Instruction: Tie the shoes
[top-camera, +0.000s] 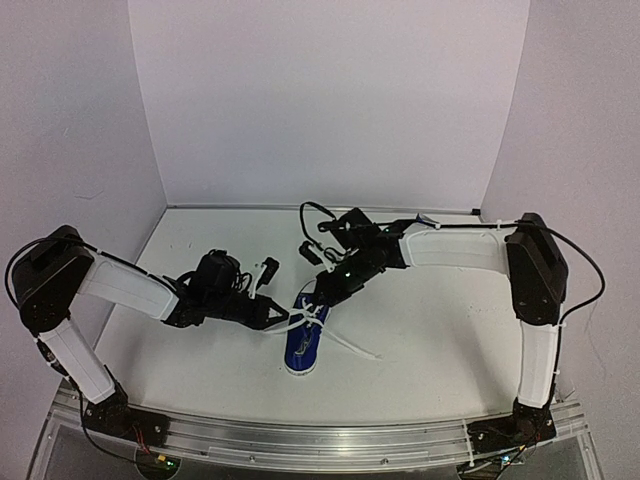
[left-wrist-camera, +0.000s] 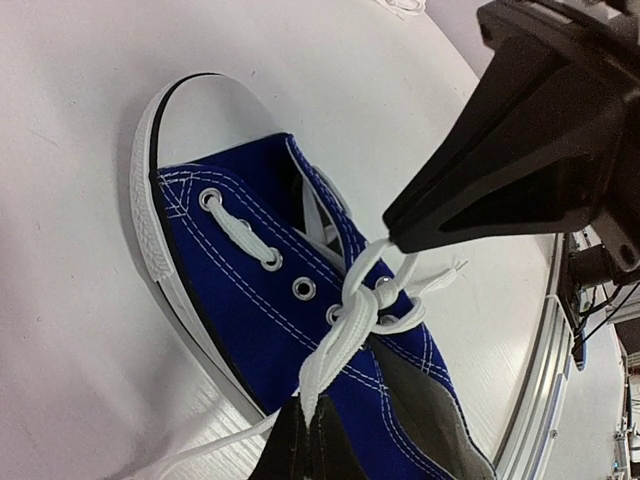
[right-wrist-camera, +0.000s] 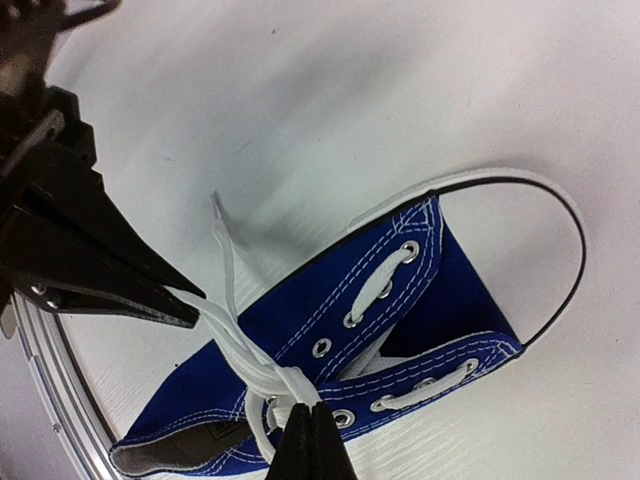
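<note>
A small royal-blue canvas shoe (top-camera: 301, 347) lies on the white bench (top-camera: 440, 330), near the middle and towards the front edge, between the two robot arms. Its white toe cap points away from the near edge. A second blue shoe is partly in view behind the right arm.

Its white lace (left-wrist-camera: 345, 320) is threaded through metal eyelets and crosses in a loose knot over the tongue. The left claw (left-wrist-camera: 303, 425) is pressed together on a strand of lace coming off the knot on its side. The right claw (right-wrist-camera: 310, 430) is pressed together on lace a short way from the knot, from the other side. The two claw tips sit very close over the shoe's throat.

The shoe looks light, and its canvas soft, so a hard pull would probably drag or tip it rather than tighten the knot. The lace looks flat, limp and likely to slip; the strands close to the crossing seem the best place to take hold.

A loose lace end (top-camera: 352, 346) trails across the bench to the robot's right and could snag. Each claw crowds the other's path. A metal rail (top-camera: 320, 437) runs along the front edge, and plain white walls (top-camera: 330, 100) enclose the space.
</note>
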